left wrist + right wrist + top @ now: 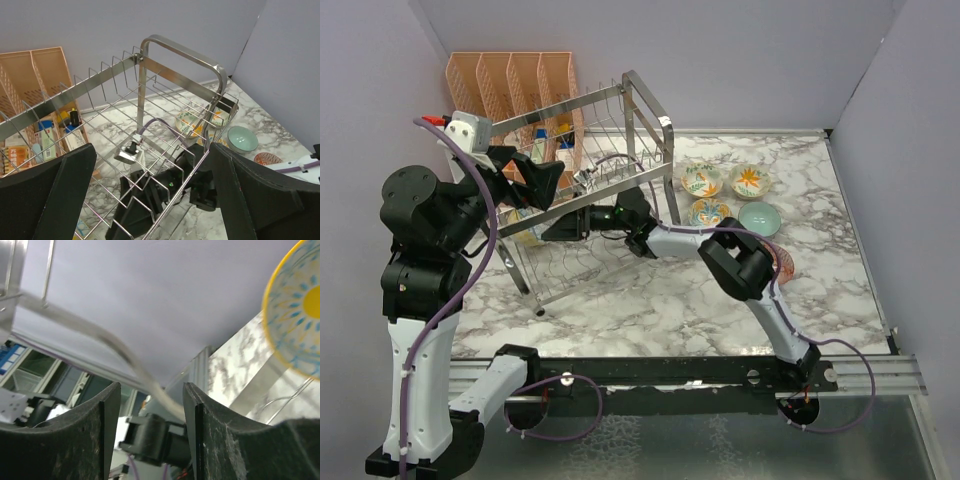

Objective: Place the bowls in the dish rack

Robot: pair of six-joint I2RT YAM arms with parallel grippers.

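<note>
Chrome dish rack (560,107): right gripper (550,231) inside it, jaws parted, empty; yellow-rimmed bowl (300,315) near; left gripper (553,186) spread wide at rack's left end.

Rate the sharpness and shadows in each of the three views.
Top external: evenly lit and sharp, only faint shadow under the dish rack. Left wrist: rack crisp, the left claw's fingers dark, featureless masses. Right wrist: a rack wire smeared out of focus, the blue-yellow bowl slightly soft and cropped.
</note>
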